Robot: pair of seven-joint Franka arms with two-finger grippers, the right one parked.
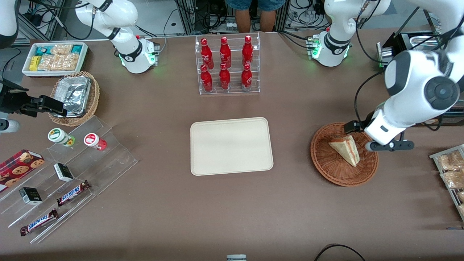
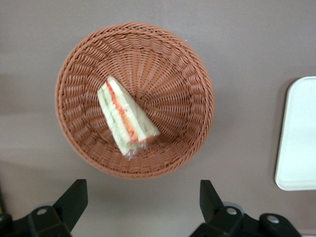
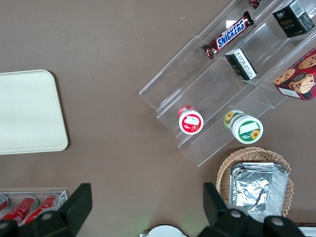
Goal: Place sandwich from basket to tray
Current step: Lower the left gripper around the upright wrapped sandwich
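The gripper point(image 2: 143, 207) hangs above the basket point(image 2: 79, 74), jaws spread wide and empty, leaving room to straddle the sandwich point(image 2: 126, 117) lying inside. The tray point(image 1: 203, 163) sits well apart, bare, ready to receive it.

The front view looks steeply down over the whole table point(image 1: 232, 217); the left wrist view looks straight down, close above the basket point(image 2: 89, 148), gripper point(image 2: 143, 200) spread wide; both show the tray point(image 1: 232, 146).

Bright even light, soft shadows, sharp
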